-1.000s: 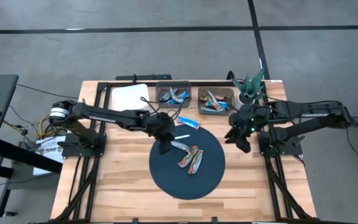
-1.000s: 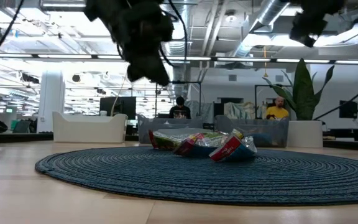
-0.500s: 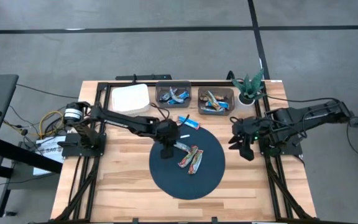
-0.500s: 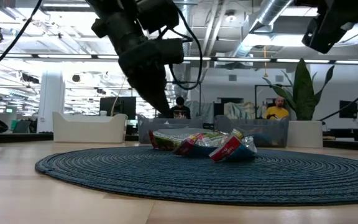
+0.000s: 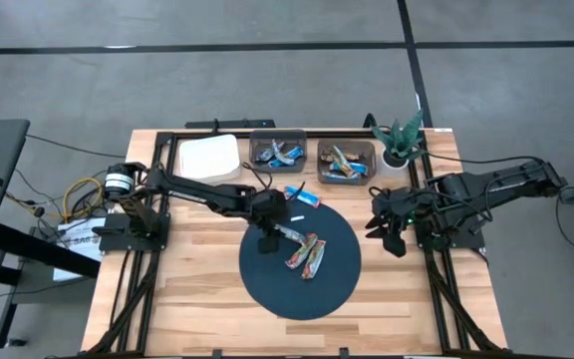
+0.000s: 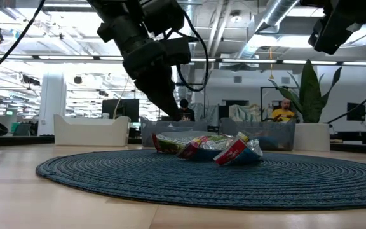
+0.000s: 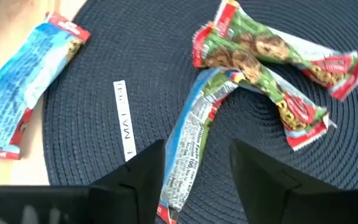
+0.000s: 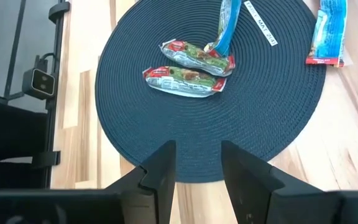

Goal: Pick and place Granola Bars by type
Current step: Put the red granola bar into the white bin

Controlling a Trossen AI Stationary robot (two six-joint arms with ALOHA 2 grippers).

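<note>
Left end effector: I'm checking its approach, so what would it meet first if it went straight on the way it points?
Most likely the silvery-blue wrapped granola bar lying on the dark round woven mat: the left end effector stands open above that bar's end. The height left above it is unclear.

Wooden table [image 5: 167, 289], light plank top. Round dark-blue woven mat [image 5: 300, 261] lies near centre. One blue granola bar [image 5: 303, 196] rests on bare wood just beyond the mat's far edge. Along the far edge: white tray [image 5: 207, 157], two grey bins [image 5: 277, 151] side by side, small potted plant [image 5: 401, 138] at the right corner
</note>
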